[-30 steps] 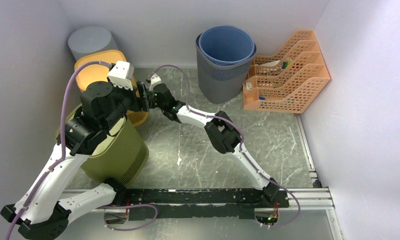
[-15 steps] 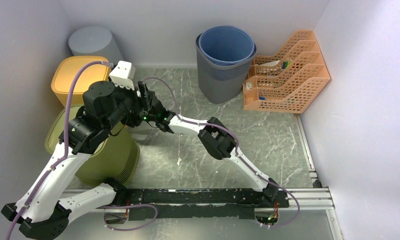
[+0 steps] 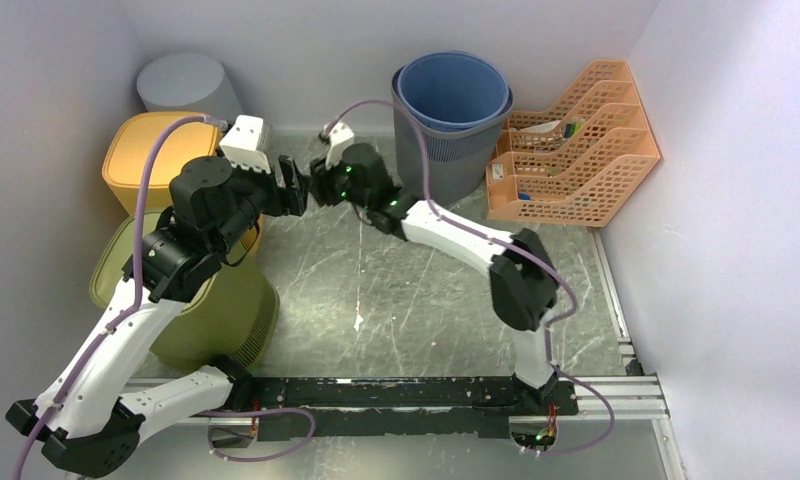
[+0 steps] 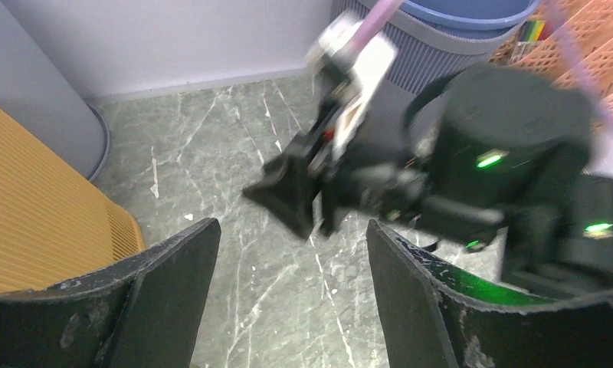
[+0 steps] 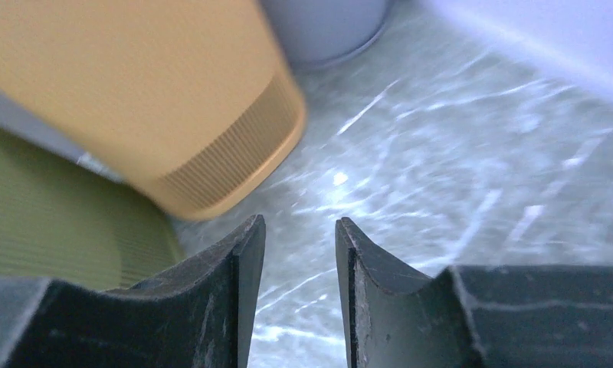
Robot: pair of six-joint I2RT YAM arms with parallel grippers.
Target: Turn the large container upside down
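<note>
A large yellow ribbed container (image 3: pixel 146 160) stands at the back left with its flat closed end up; it also shows in the left wrist view (image 4: pixel 35 207) and the right wrist view (image 5: pixel 135 84). An olive green container (image 3: pixel 211 310) stands in front of it, partly under my left arm. My left gripper (image 3: pixel 294 190) is open wide and empty over the floor (image 4: pixel 292 230), just right of the yellow container. My right gripper (image 3: pixel 321 188) faces it, nearly tip to tip, with its jaws a little apart and empty (image 5: pixel 299 226).
A grey cylinder (image 3: pixel 181 85) stands in the back left corner. A blue bucket (image 3: pixel 451 90) sits inside a grey basket (image 3: pixel 441 155) at the back. An orange file rack (image 3: pixel 571 145) stands at the back right. Walls close in on three sides.
The yellow container shifted left. The olive container shifted left. My right arm drew back and up; my left gripper stayed where it was.
</note>
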